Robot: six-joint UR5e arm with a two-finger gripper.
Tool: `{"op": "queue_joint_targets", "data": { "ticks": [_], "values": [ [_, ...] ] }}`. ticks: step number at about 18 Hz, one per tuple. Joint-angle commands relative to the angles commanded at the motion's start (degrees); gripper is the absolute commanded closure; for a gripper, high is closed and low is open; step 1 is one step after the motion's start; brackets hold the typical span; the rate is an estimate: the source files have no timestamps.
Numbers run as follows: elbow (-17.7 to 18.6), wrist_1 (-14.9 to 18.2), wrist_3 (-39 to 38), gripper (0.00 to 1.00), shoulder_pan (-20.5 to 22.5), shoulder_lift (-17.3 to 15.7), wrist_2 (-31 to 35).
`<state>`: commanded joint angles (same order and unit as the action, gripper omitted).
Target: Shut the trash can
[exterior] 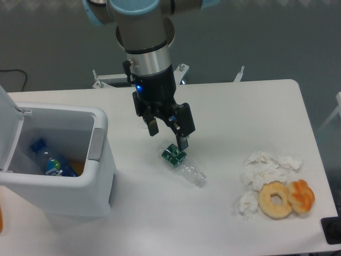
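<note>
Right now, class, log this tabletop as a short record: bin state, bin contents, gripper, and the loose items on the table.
bin: trash can at the table's left, lid raised, not closed
latch: grey tab on the can's right rim
bin contents: blue-capped bottle and something orange beside it
gripper: gripper open, holding nothing, above the clear bottle
table centre: crushed clear bottle with green label, lying on its side
table right: crumpled tissues, ring doughnut, orange pastry touching the doughnut

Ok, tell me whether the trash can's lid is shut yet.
No. The trash can stands open with its lid swung up at the left, and a bottle shows inside.
</note>
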<state>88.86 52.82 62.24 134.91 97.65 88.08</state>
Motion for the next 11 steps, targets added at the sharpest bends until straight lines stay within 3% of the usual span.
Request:
{"op": "queue_joint_targets", "data": {
  "ticks": [11],
  "values": [
    [-0.53,0.0,-5.1,0.0,0.79,-0.18,-5.01]
  ]
}}
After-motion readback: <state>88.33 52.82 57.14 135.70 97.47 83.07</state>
